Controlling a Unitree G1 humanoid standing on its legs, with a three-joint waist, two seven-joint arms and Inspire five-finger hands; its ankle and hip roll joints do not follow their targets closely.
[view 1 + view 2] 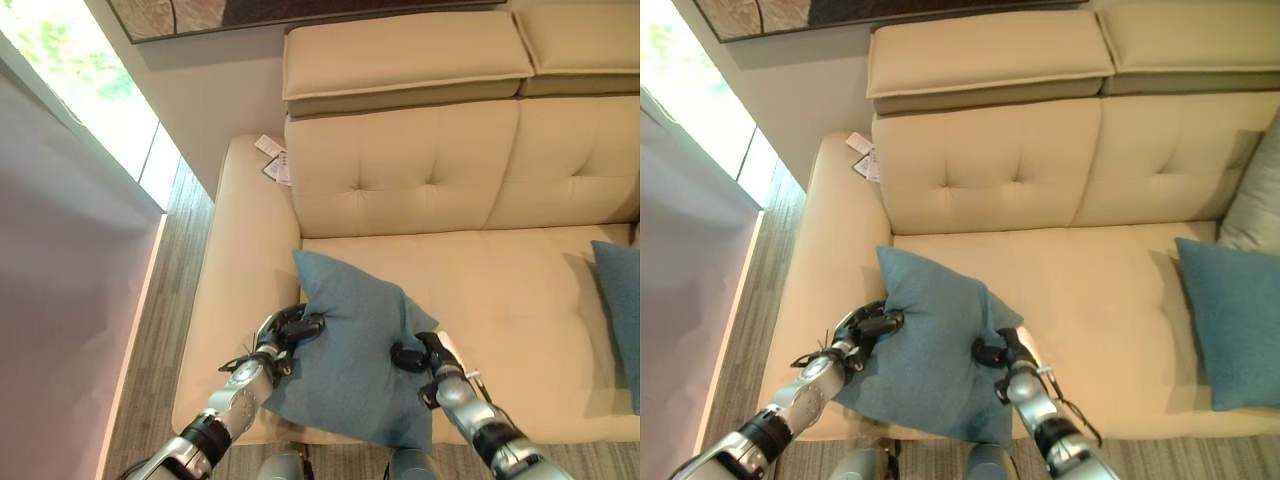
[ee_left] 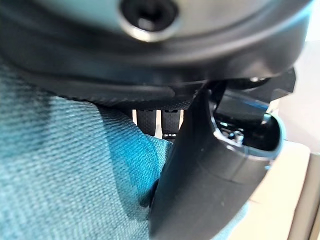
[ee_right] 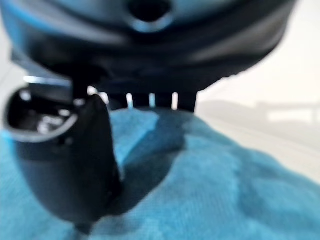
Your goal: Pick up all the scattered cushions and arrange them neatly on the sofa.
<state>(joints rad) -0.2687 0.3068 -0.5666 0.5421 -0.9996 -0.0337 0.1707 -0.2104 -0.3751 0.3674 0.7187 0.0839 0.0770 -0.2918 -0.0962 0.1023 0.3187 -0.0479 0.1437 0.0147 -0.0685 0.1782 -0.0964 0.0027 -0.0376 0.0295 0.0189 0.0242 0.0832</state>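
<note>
Cushion between both hands at the sofa's front edge!

Blue cushion (image 1: 355, 350) lying tilted on the seat of the sofa (image 1: 500, 290), one corner aimed at the backrest, opposite corner hanging off the front. Left hand (image 1: 290, 330) clamped on its left edge, fingers (image 2: 170, 122) curled round the fabric; right hand (image 1: 415, 355) closing on the right edge, thumb down on the cloth. Long diagonal running front to back, straight between both hands. Second blue cushion (image 1: 1230, 320) resting well apart at the far right.
</note>
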